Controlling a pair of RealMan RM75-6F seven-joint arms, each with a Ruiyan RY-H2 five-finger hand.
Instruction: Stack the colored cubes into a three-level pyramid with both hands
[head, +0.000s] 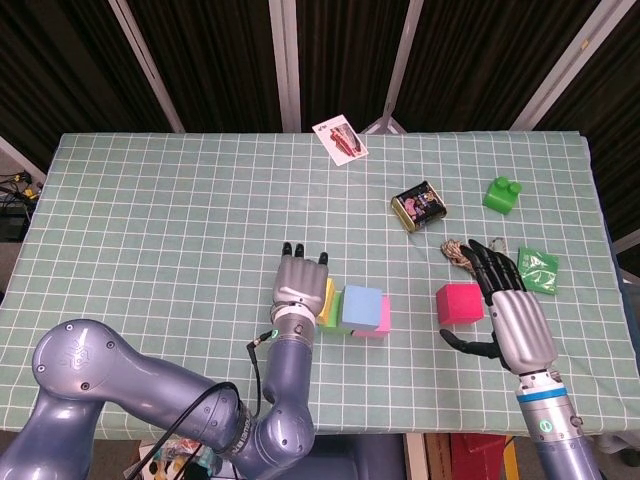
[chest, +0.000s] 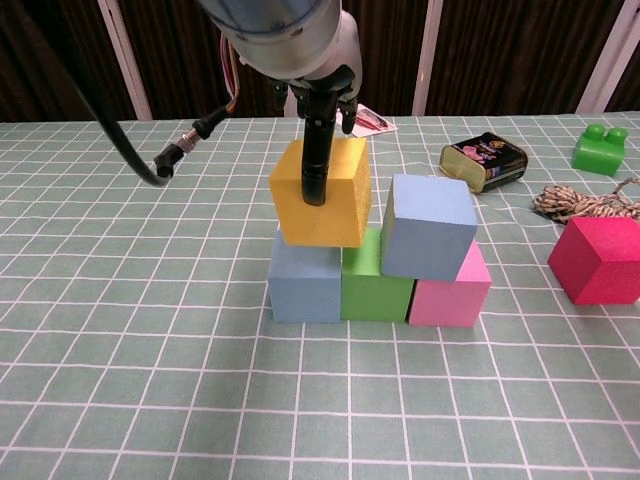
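Left hand (chest: 318, 120) grips yellow cube (chest: 320, 195), seating it on second level over blue base (chest: 304, 283) and green (chest: 375, 285), beside upper blue (chest: 428, 226). Right hand (head: 513, 315), fingers spread and empty, hovers high above the table near red cube (head: 459, 304), likely the cap piece.

A playing card (head: 340, 139), a small printed tin (head: 418, 206), a green toy brick (head: 502, 194), a rope coil (head: 459, 253) and a green packet (head: 539, 270) are lying on the checked tablecloth (head: 160, 220).
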